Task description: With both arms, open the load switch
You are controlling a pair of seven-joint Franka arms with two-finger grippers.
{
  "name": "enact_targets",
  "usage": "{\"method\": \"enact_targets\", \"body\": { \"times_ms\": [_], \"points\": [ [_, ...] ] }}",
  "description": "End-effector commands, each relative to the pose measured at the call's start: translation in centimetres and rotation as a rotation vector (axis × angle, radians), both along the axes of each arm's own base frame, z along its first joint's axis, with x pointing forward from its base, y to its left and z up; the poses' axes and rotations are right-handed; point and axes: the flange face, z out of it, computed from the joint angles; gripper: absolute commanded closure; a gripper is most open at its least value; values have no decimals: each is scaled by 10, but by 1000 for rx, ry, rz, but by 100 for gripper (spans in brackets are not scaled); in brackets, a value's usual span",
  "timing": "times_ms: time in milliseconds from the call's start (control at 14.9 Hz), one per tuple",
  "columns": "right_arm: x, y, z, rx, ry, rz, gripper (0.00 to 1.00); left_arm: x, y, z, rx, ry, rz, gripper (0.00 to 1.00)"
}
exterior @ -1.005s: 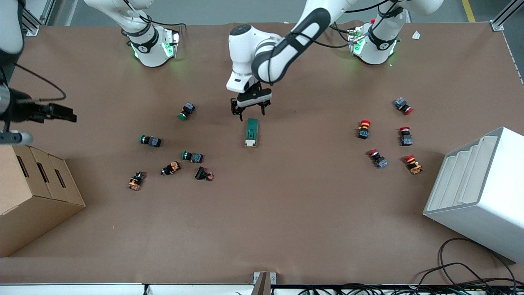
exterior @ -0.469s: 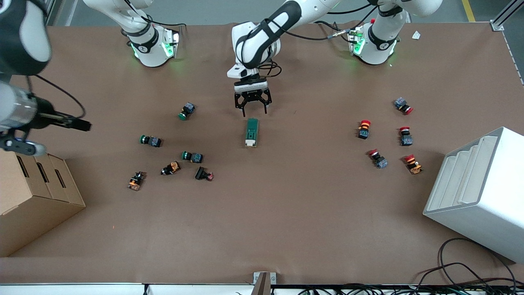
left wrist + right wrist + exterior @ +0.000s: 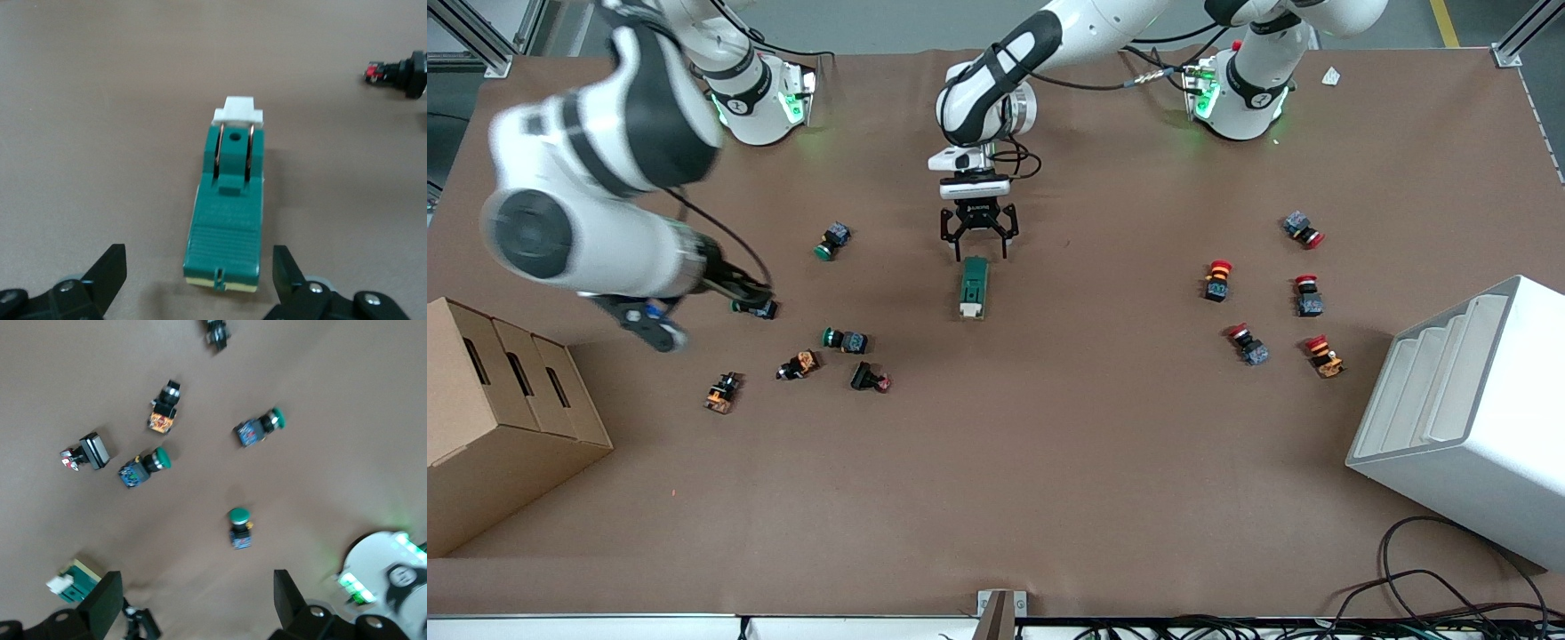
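Observation:
The load switch (image 3: 974, 287) lies flat mid-table, a dark green block whose white lever (image 3: 971, 309) is at the end nearer the front camera. My left gripper (image 3: 981, 252) hangs open just over its other end. In the left wrist view the load switch (image 3: 230, 213) runs away from the left gripper (image 3: 197, 273), and both fingers (image 3: 110, 267) stand clear of its sides. My right gripper (image 3: 756, 298) is blurred, in the air over the green push buttons. The right wrist view shows the right gripper (image 3: 193, 607) open and holding nothing, with the load switch (image 3: 73, 582) far off.
Green and orange push buttons (image 3: 845, 340) are scattered toward the right arm's end, red ones (image 3: 1218, 277) toward the left arm's end. A cardboard box (image 3: 507, 391) and a white stepped bin (image 3: 1467, 409) stand at the table's two ends. Cables (image 3: 1449, 587) lie at the front edge.
The right arm has swung in from the table's end to above the green push buttons. The left gripper has turned square to the load switch and crept closer to its end.

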Motion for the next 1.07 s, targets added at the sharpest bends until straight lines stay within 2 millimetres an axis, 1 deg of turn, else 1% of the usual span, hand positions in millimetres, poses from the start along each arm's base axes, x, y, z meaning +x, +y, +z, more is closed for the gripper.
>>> {"method": "enact_targets", "body": {
  "times_ms": [0,67,134,201,335,469,603,737,804,938,1005],
  "points": [
    [-7,59,-35,-55,-1,-147,0,-15,-3,-10,27,-47,-25,3],
    [-7,75,-50,-66,-1,-207,0,-17,-6,-10,17,-43,-18,2],
    [-11,98,-66,-71,4,-275,0,-22,-6,-11,12,-42,-20,2],
    [-12,116,-83,-84,3,-336,0,-28,-6,-14,6,-44,-22,2],
    [-15,147,-116,-117,-20,-467,0,-31,-4,-22,-8,-44,-10,2],
    [-20,174,-154,-151,-30,-551,0,-32,-1,-26,-8,-63,-9,2],
    [-27,196,-182,-170,-43,-597,0,-37,-4,-28,-41,-85,-1,2],
    [-36,219,-203,-160,-75,-633,0,-35,-3,-30,-44,-93,-8,2],
    [-39,228,-213,-159,-85,-649,0,-36,-3,-34,-42,-96,-18,2],
    [-48,239,-232,-168,-85,-653,0,-34,-3,-36,-42,-101,-25,2],
    [-50,240,-239,-175,-78,-653,0,-33,-4,-36,-43,-102,-25,2]
  ]
}}
